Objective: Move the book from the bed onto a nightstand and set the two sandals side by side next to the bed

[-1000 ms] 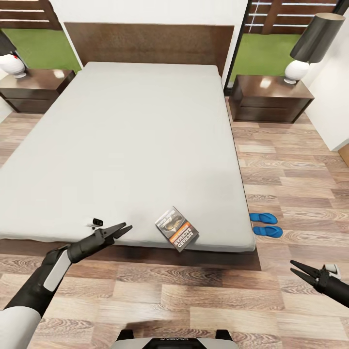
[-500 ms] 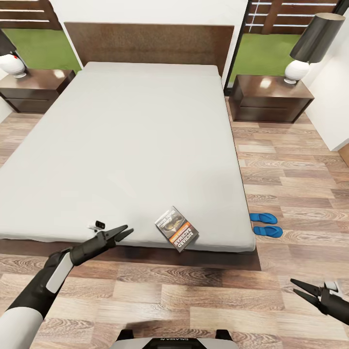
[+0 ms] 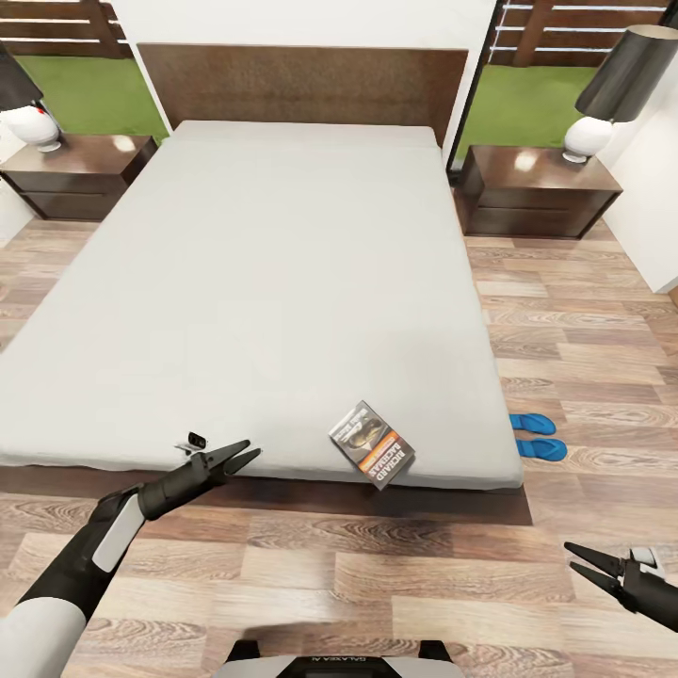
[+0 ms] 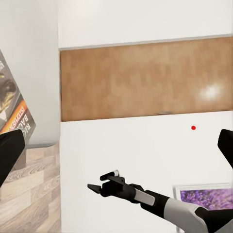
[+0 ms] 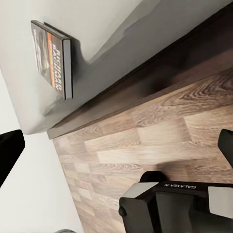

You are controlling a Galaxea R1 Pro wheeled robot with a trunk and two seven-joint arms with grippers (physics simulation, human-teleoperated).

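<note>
The book (image 3: 372,457) is seen lying flat on the grey mattress of the bed (image 3: 282,282), close to the foot edge and toward the robot's right-hand corner; it is untouched by either gripper. The left gripper (image 3: 241,457) is held just above the foot edge of the mattress, apart from the book and to its left, with the jaws parted and nothing between them. The right gripper (image 3: 582,561) is held low over the wood floor (image 3: 330,584), well apart from the bed, likewise spread and empty. The two blue sandals (image 3: 537,436) are noted on the floor beside the bed's right side, close together and roughly parallel, partly hidden by the mattress corner. Two nightstands are visible at the head of the bed, the right nightstand (image 3: 537,193) and the left nightstand (image 3: 75,174), each carrying a lamp (image 3: 617,89). The step in hand is judged to be the approach to the book; no grasp is yet made. The next move is judged to call for the nearer left gripper to be carried sideways over the book, lowered, and closed across its thin edge, which may be awkward on the soft mattress. A long carry to a nightstand is then required.
</note>
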